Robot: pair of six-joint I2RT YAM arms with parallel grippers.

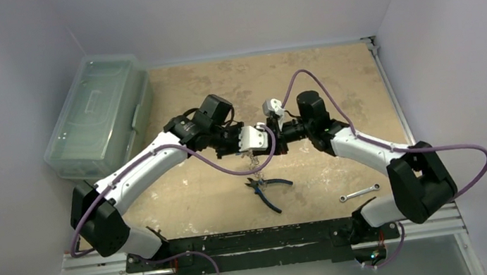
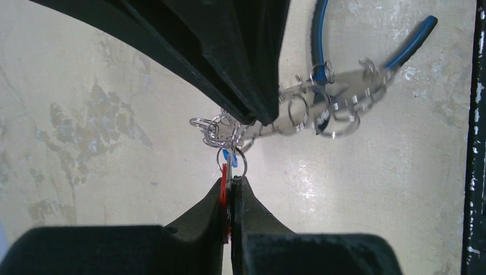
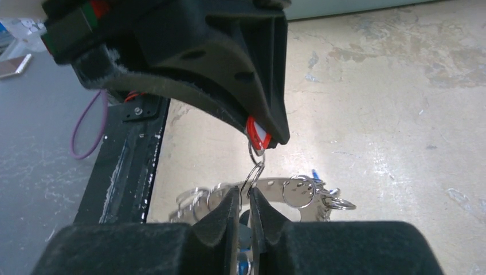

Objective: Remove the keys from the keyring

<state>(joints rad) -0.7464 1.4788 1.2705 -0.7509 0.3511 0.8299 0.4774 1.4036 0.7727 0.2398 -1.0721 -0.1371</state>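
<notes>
Left arm (image 1: 148,165) and right arm (image 1: 366,146): white link shells, black joint housings — a purple cable (image 1: 231,170) looped along each. Fingers (image 2: 189,232) black, wedge-shaped, matte. Black base rail (image 1: 261,238) across the near edge.

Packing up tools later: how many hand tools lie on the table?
2: blue-handled metal pliers at centre front; small silver metal wrench right of them. Others may be hidden.

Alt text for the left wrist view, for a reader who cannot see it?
The left end effector pinches a red-tagged key from below while the right end effector grips the keyring from above. A flat metal strip edged with small wire rings stretches to the right above the table, with blue-handled pliers lying beyond.
</notes>
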